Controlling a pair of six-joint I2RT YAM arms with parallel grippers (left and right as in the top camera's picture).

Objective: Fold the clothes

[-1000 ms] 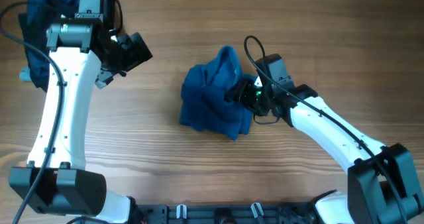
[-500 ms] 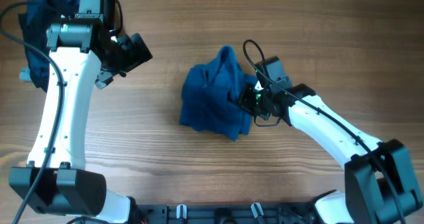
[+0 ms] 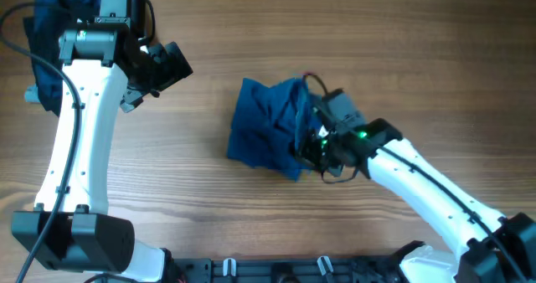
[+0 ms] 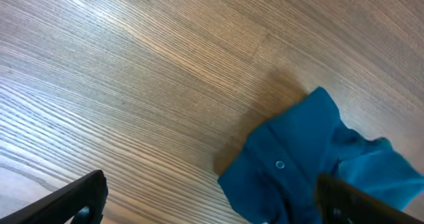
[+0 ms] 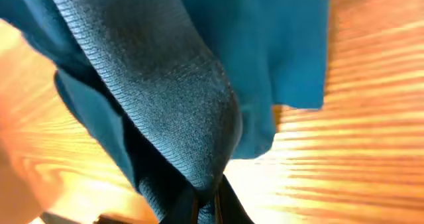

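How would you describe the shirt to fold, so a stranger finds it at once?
Look at the middle of the wooden table, not the darker pile at its far left corner. The crumpled medium-blue shirt there is pinched by the right gripper.

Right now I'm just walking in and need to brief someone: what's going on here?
The right gripper is shut on a fold of the blue polo shirt, which lies crumpled mid-table, not yet folded. The left gripper hangs open off to the left, touching nothing. More dark blue cloth sits in the far left corner.
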